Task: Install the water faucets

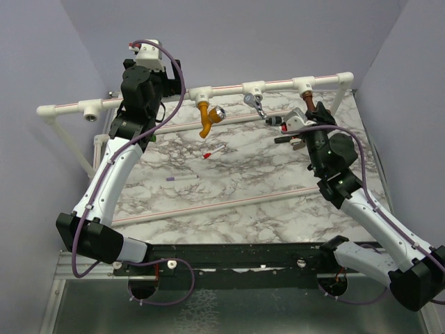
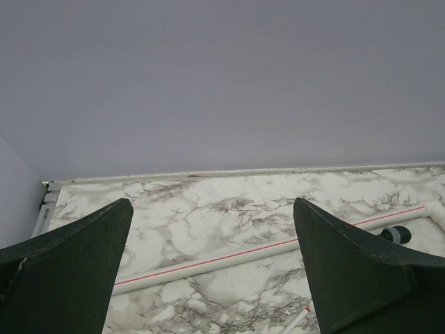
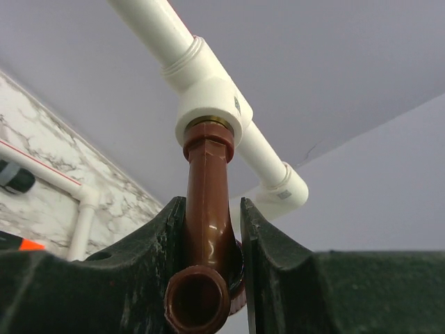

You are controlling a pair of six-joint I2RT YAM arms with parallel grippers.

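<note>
The dark brown faucet (image 3: 207,209) hangs from the rightmost tee socket (image 3: 208,104) of the white pipe (image 1: 229,88). My right gripper (image 3: 211,205) is shut on it, one finger on each side of its spout; it also shows in the top view (image 1: 311,111). The mustard-orange faucet with chrome knob (image 1: 206,115) and the silver-grey faucet (image 1: 256,104) hang from the middle tees. My left gripper (image 2: 213,202) is open and empty above the marble table; in the top view (image 1: 132,125) it is near the pipe's left part. The dark green faucet is hidden.
An empty tee (image 1: 90,111) sits at the pipe's far left. A white piece with a red tip (image 1: 212,152) and a purple one (image 1: 182,178) lie on the marble table (image 1: 243,174). Thin red-lined pipes (image 1: 229,202) lie on it. Purple walls close in on the sides.
</note>
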